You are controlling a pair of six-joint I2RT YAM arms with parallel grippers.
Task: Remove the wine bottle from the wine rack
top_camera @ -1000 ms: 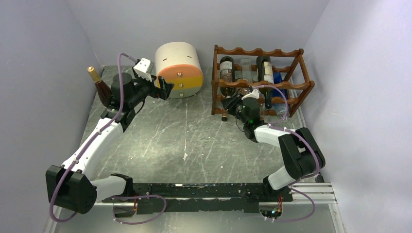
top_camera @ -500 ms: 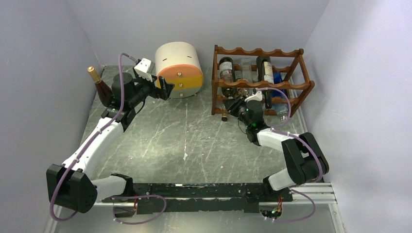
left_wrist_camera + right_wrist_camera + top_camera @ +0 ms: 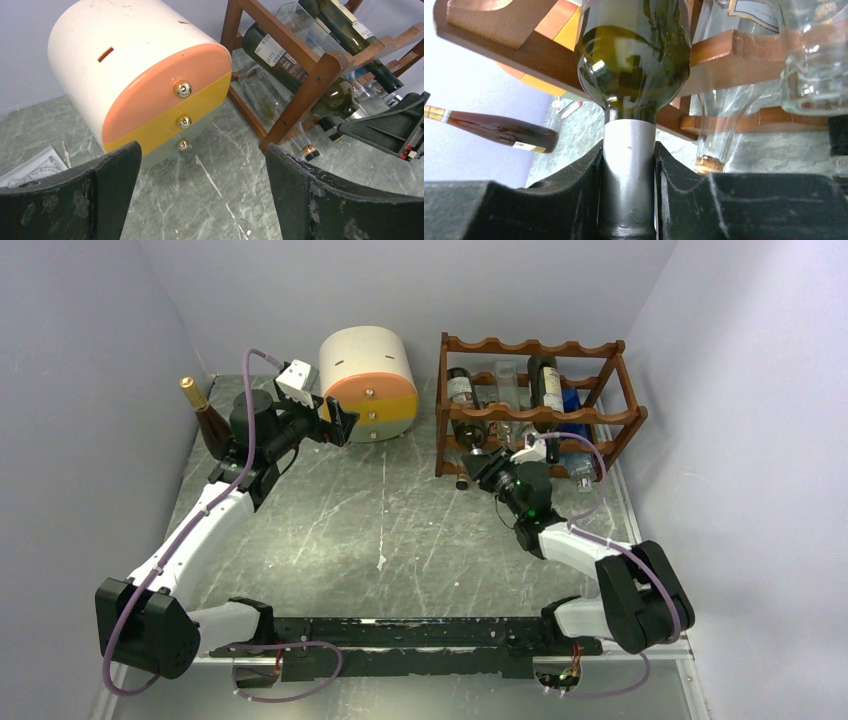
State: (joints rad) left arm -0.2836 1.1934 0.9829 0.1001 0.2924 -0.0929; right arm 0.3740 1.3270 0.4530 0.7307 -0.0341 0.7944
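Note:
The dark reddish-brown wine rack (image 3: 575,417) stands at the back right and also shows in the left wrist view (image 3: 300,65). A green wine bottle (image 3: 462,400) with a white label lies in its left slot on the middle tier, neck pointing forward. My right gripper (image 3: 490,468) is shut on the bottle's silver-foiled neck. In the right wrist view the fingers (image 3: 574,190) clamp the neck just below the bottle's shoulder (image 3: 634,55), in front of the rack rail (image 3: 489,30). My left gripper (image 3: 340,420) is open and empty beside the drawer unit; its jaws stand wide apart (image 3: 200,165).
A cream-and-orange drawer unit (image 3: 370,370) stands left of the rack. A brown bottle (image 3: 205,420) with a gold top stands by the left wall. The rack also holds a dark bottle (image 3: 545,385) and clear glass bottles (image 3: 508,380). Walls close in left, back and right.
My right arm has drawn back toward the near right, and the green bottle has slid forward in its slot with it. The left arm has not moved.

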